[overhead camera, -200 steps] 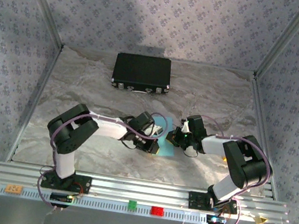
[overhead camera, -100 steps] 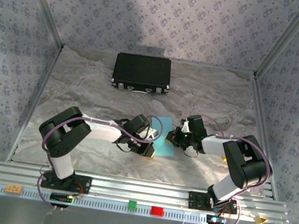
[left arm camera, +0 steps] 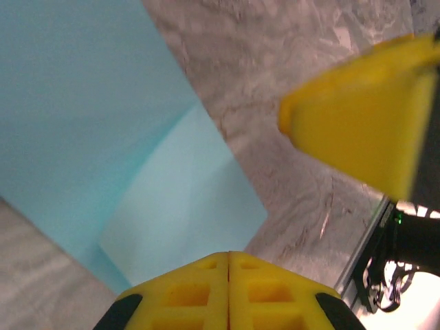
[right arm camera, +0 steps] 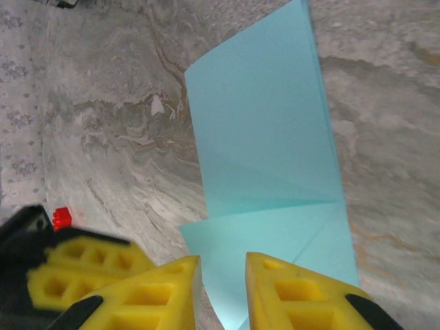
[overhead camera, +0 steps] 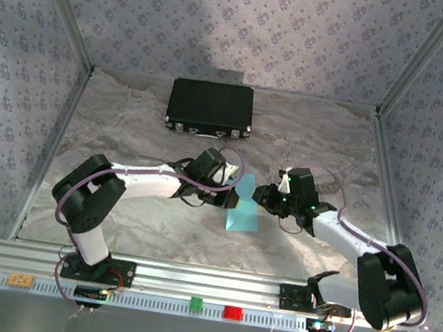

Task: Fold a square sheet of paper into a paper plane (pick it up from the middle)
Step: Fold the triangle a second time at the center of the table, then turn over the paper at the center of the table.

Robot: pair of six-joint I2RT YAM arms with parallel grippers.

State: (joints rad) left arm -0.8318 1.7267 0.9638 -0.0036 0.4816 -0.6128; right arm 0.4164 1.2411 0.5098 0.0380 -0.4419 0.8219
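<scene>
- The left end effector (left arm camera: 229, 258) has its fingers pressed together, tips at the near edge of the sheet of paper (left arm camera: 89, 117). Whether they pinch the paper cannot be told.
- The right end effector (right arm camera: 223, 265) has its fingers apart by a narrow gap. The partly folded sheet lies on the table (right arm camera: 103, 124), under the tips and stretching ahead of them.
- Collision risk: the two end effectors work just beside each other across the sheet. A yellow finger (left arm camera: 364, 124) of the right one sits ahead and to the right of the left tips, so any sideways move could knock them together.
- Slip risk: thin paper on a smooth table will likely slide under pressure, skewing the crease.
- Crumple risk: closing on the folded corner may wrinkle or tear it.
- The black case (overhead camera: 210, 107) is well beyond both end effectors. The red block (overhead camera: 231, 311) and green block (overhead camera: 196, 302) lie behind them. None obstructs.
</scene>
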